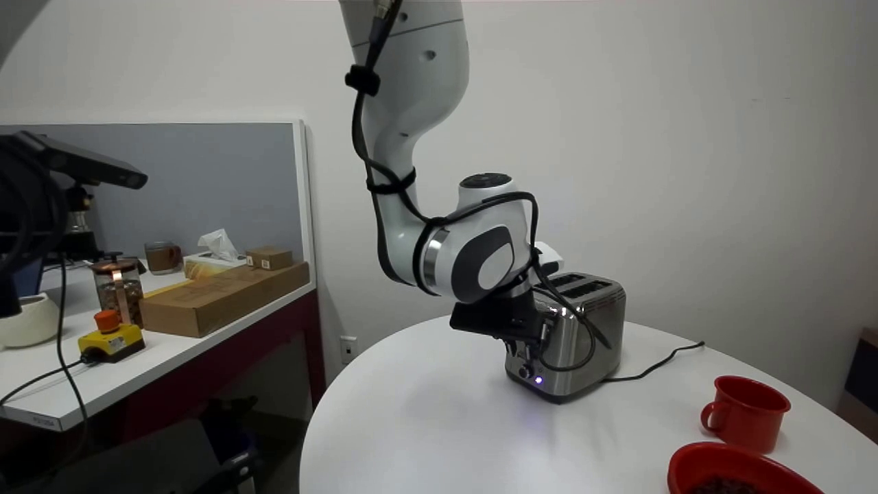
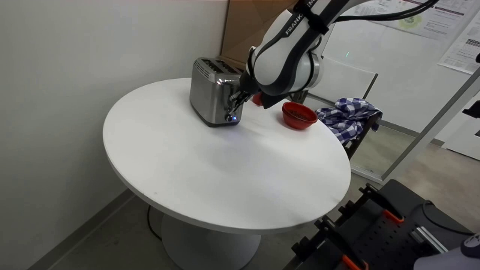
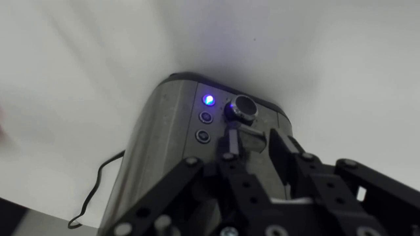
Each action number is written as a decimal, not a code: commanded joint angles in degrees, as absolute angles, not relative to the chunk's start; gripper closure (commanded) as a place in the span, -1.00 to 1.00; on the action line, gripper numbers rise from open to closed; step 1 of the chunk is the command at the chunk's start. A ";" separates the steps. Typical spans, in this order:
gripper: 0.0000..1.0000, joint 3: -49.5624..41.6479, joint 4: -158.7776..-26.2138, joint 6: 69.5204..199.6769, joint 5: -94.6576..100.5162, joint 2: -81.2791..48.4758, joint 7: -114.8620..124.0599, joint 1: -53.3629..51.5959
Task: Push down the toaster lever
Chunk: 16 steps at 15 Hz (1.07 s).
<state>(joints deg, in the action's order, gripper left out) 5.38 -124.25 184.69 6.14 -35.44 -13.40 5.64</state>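
The silver toaster (image 1: 590, 343) stands upright on the round white table (image 1: 425, 425); it also shows in an exterior view (image 2: 210, 97) and the wrist view (image 3: 157, 137). Its lever (image 3: 254, 142) sits low on the toaster's end face, close to the round knob (image 3: 244, 108). A blue light (image 3: 208, 100) glows beside the knob. My gripper (image 3: 253, 132) is partly open, with one finger on each side of the lever. The left finger in the wrist view is close to the lever; a gap shows at the right finger. In both exterior views the gripper hides the lever.
A red mug (image 1: 751, 415) and a red bowl (image 2: 299, 116) with dark contents stand on the same table. The toaster's black cord (image 1: 658, 367) lies on the table behind it. A wall runs behind the table. A white desk (image 1: 226, 322) holds boxes and a yellow stop button (image 1: 113, 339).
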 commanded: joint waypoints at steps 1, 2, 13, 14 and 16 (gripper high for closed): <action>-0.26 17.94 -128.23 178.76 5.11 -31.66 -12.41 18.77; -0.39 21.68 -129.55 176.87 3.70 -30.56 -13.05 22.84; -1.00 37.01 -144.96 155.51 -15.97 -4.91 -28.21 46.17; -1.00 37.67 -145.38 152.73 -16.10 -2.31 -29.79 47.16; -1.00 37.14 -145.96 146.57 -14.49 3.97 -31.28 47.51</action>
